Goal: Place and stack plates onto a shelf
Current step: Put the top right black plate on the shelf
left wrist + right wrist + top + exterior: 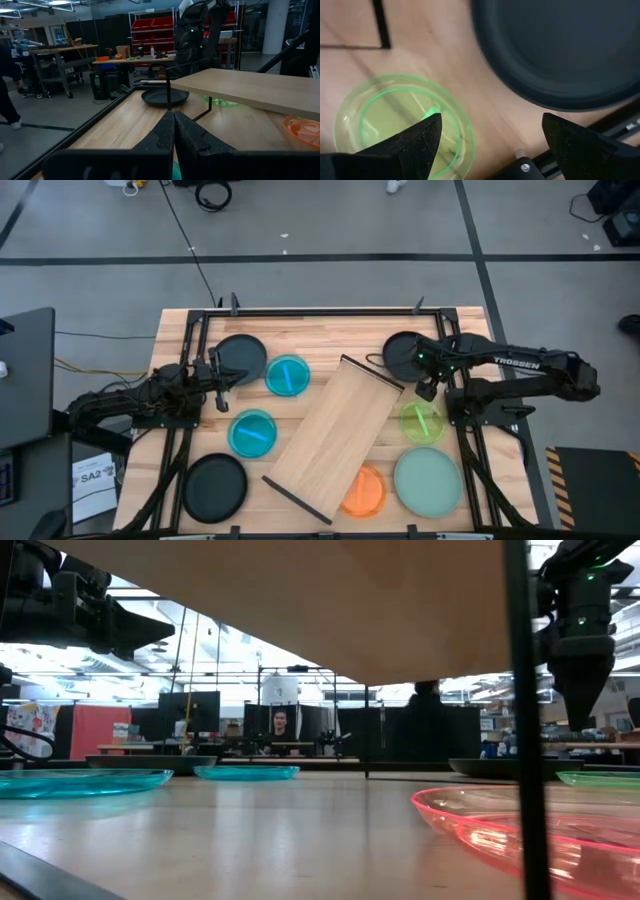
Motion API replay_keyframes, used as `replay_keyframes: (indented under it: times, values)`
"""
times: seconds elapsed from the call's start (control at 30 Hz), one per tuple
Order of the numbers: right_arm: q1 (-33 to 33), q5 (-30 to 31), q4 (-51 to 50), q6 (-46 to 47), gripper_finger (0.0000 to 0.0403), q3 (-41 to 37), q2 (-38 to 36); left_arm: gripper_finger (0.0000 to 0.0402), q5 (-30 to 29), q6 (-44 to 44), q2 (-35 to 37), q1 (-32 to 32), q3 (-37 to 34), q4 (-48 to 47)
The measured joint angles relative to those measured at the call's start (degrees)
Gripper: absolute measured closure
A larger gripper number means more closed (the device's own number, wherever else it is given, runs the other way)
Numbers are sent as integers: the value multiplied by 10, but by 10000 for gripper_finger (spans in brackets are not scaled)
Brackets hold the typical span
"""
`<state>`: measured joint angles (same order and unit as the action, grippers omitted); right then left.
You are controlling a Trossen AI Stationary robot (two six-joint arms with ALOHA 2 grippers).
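Risk: the spread, empty right claw (428, 388), right of centre, sits between the round matte black plate (405, 355) and translucent green plate (421, 421); descending there misses both. Light wooden shelf (335, 436) spans centre; left claw (228, 376) is clenched, empty.

Seen from table height, the underside of the pale wooden shelf (300, 600) fills the upper frame, one thin dark leg (522, 740) dropping to the table (250, 830). The right gripper (583, 690) hangs at the upper right, pointing down; below it and nearer the camera lies an orange-pink plate (500, 825), and just beneath it a green plate's edge (600, 778) beside a black one (490, 767). Far across from that claw sit two teal plates (80, 781) (246, 772) and another black plate (150, 762), under the left arm (70, 610). A person (279, 725) sits in the room beyond
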<state>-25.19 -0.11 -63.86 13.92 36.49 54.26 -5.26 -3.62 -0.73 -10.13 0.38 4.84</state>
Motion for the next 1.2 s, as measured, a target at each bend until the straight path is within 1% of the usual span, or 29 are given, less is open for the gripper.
replay_keyframes:
  times: [0.33, 0.43, 0.57, 0.7, 0.8, 0.97, 1.2]
  values:
    - [-83, 12, 1, 14, 53, 0, 0, 390, 0, 0, 0, 0, 0, 0]
    - [-100, 39, 24, 47, 53, 0, 0, 390, 0, 0, 0, 0, 0, 0]
    - [-115, 94, 83, 80, 53, 0, 0, 390, 0, 0, 0, 0, 0, 0]
    - [-124, 105, 127, 84, 53, 0, 0, 390, 0, 0, 0, 0, 0, 0]
    - [-127, 115, 130, 81, 53, 0, 0, 390, 0, 0, 0, 0, 0, 0]
    - [-147, 185, 129, 129, 53, 0, 0, 390, 0, 0, 0, 0, 0, 0]
    - [-204, 186, 139, 129, 53, -12, 6, 390, 0, 0, 0, 0, 0, 0]
